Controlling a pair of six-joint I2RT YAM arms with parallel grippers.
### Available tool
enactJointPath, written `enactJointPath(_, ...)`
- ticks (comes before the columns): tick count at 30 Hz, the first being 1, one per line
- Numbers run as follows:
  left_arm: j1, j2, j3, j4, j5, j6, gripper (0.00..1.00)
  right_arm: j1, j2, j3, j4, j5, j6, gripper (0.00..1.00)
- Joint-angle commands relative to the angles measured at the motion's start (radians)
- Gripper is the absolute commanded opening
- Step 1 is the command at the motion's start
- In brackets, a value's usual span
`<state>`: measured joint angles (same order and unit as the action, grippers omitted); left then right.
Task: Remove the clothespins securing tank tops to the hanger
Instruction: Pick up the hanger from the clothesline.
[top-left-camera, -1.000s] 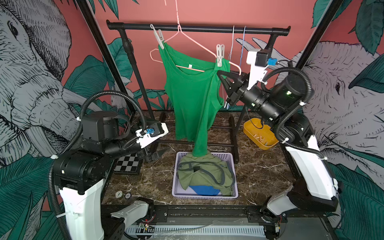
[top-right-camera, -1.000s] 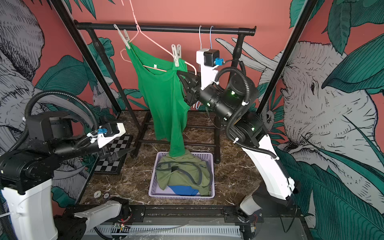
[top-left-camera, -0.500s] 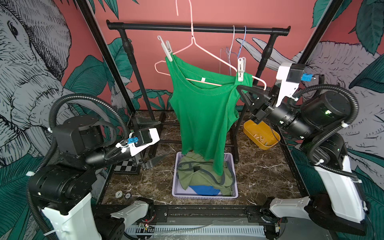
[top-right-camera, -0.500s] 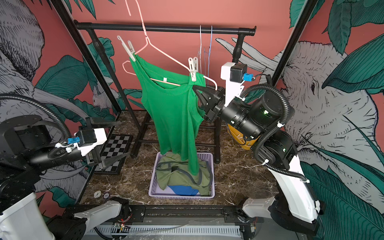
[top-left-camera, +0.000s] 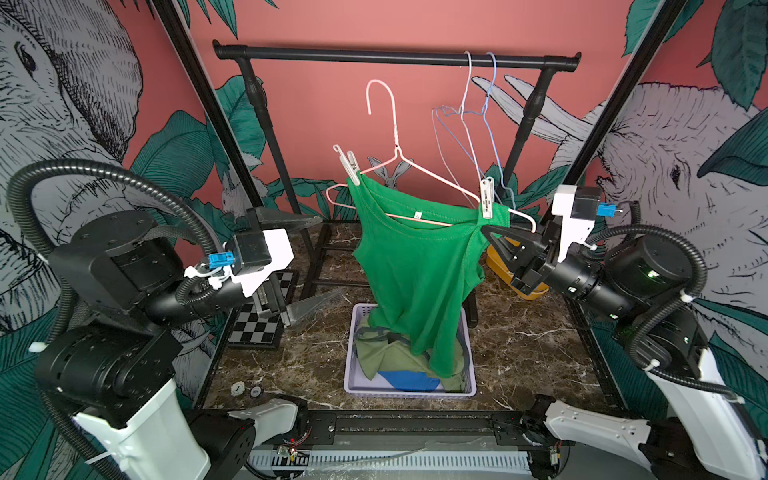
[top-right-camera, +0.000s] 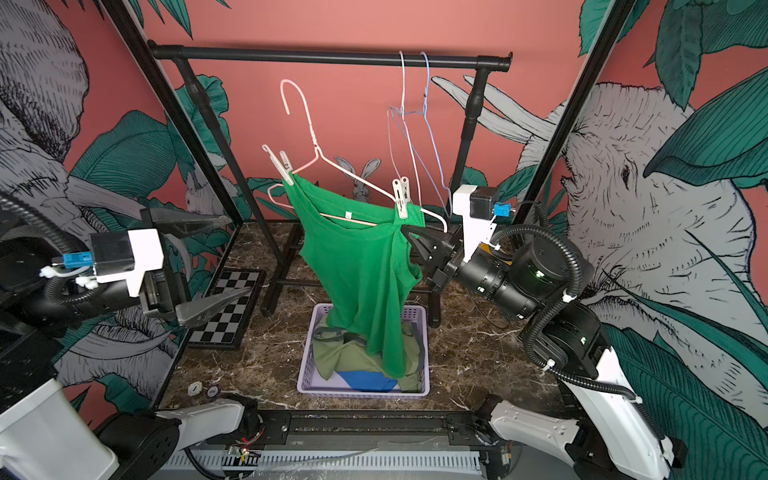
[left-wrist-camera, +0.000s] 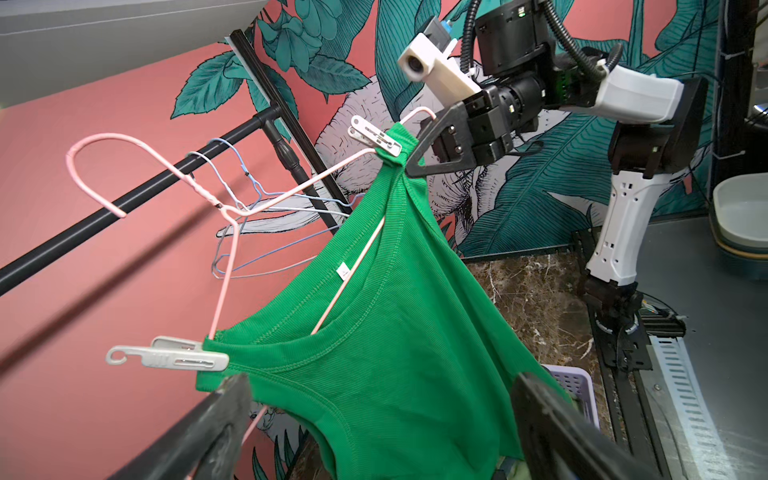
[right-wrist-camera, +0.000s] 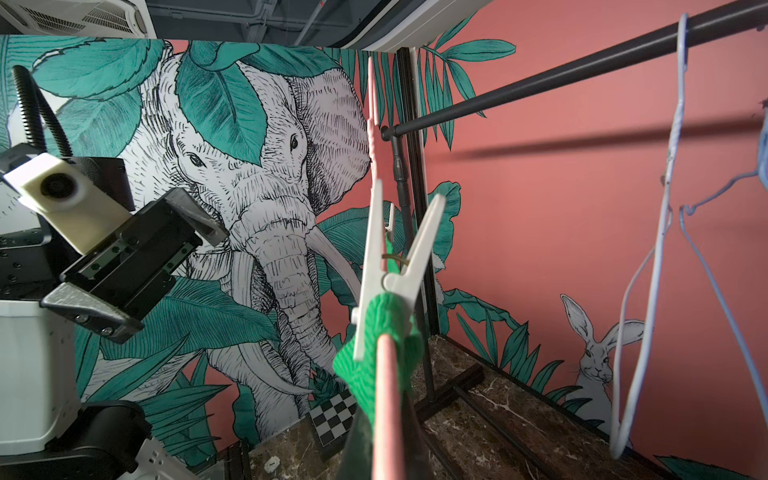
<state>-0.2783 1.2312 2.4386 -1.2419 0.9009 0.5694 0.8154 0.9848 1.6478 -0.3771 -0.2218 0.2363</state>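
The olive and blue tank tops (top-left-camera: 382, 357) lie in the basket (top-left-camera: 409, 392). The left fingers (top-left-camera: 291, 219) are spread wide, apart from the green tank top (top-left-camera: 415, 270). The right fingers (top-left-camera: 490, 232) pinch its pink hanger (top-left-camera: 399, 153), just under one white clothespin (top-left-camera: 486, 201). Another clothespin (top-left-camera: 351, 166) grips the other strap.

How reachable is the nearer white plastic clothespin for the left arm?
Probably yes: the left pincer is open, with nothing between it and the white plastic clothespin on the green fabric tank top.

Colours I see on cam
Bright green tank top (top-left-camera: 415, 257), pink hanger (right-wrist-camera: 386, 407), white clothespins (top-left-camera: 486, 203); lilac basket (top-left-camera: 409, 392), olive top (top-left-camera: 380, 359), blue top (top-left-camera: 411, 380); black-white chequered board (top-left-camera: 255, 326), brown marbled table (top-left-camera: 532, 345)
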Motion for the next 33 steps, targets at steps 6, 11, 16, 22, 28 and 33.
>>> enactJointPath(6,0.005,0.046,-0.007,0.076,-0.006,-0.032,0.99,0.001,-0.087,-0.133,0.111,-0.072,0.021,0.00)
enactJointPath(11,0.004,0.093,-0.002,0.158,0.025,-0.102,0.99,0.001,-0.122,-0.211,0.139,-0.118,0.029,0.00)
enactJointPath(16,0.004,0.117,-0.102,0.207,0.052,-0.144,0.99,0.001,-0.158,-0.300,0.224,-0.141,0.057,0.00)
enactJointPath(22,0.005,0.114,-0.206,0.267,0.048,-0.203,0.98,0.001,-0.177,-0.385,0.296,-0.162,0.083,0.00)
enactJointPath(28,0.005,0.097,-0.300,0.326,0.089,-0.242,0.94,0.001,-0.186,-0.424,0.331,-0.184,0.092,0.00)
enactJointPath(33,0.004,0.103,-0.322,0.357,0.178,-0.282,0.91,0.001,-0.177,-0.440,0.343,-0.194,0.092,0.00)
